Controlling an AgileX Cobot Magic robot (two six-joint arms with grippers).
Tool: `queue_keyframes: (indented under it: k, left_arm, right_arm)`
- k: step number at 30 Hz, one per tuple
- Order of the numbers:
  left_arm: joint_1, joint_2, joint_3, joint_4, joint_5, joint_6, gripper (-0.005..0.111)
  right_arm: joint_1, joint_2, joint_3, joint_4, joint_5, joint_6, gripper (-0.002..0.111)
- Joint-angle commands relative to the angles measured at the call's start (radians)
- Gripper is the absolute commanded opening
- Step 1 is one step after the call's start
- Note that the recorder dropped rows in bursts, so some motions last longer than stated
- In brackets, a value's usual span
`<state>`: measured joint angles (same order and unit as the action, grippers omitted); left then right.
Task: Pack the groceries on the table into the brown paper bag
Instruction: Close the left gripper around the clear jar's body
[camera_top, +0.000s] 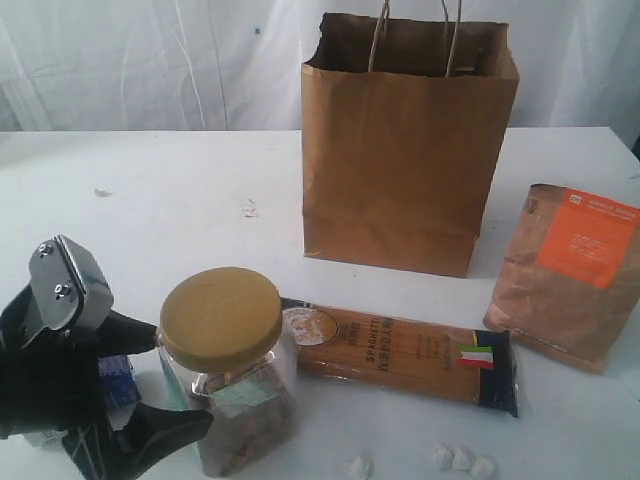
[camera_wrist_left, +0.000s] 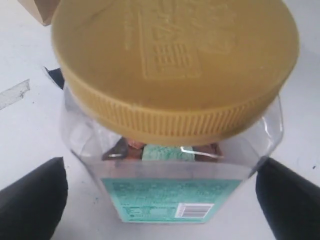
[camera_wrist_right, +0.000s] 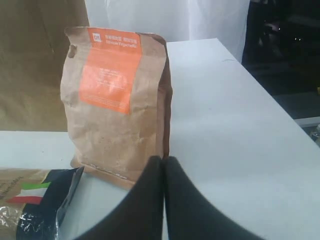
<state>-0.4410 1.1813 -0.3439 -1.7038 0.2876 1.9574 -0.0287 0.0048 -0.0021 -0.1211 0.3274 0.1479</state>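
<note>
The brown paper bag stands upright at the far middle of the table, its inside hidden. At the near left stands the gold-lidded clear jar, with brownish contents behind a teal label. The left end effector is spread wide, one finger on each side of the jar, not clamping it. The right end effector is clenched empty, near the brown pouch.

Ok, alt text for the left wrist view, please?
A gold-lidded clear jar fills the view, standing on the white table between the black fingers of the open left gripper. A teal label faces the camera.
</note>
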Motion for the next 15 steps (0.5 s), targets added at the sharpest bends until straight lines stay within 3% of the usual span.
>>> queue_keyframes:
  k: [1,8,15]
  left_arm:
    - [-0.002,0.041,0.005,-0.041,0.023,0.160,0.105]
    - [-0.002,0.218,-0.073,-0.037,0.019,0.160,0.105]
    - [-0.002,0.296,-0.077,0.164,0.019,0.160,0.105]
  right_arm:
    - [-0.002,-0.005,0.002,-0.009,-0.008,0.008,0.000]
    - [-0.002,-0.005,0.002,-0.009,-0.008,0.008,0.000]
    - [-0.002,-0.005,0.002,-0.009,-0.008,0.010,0.000]
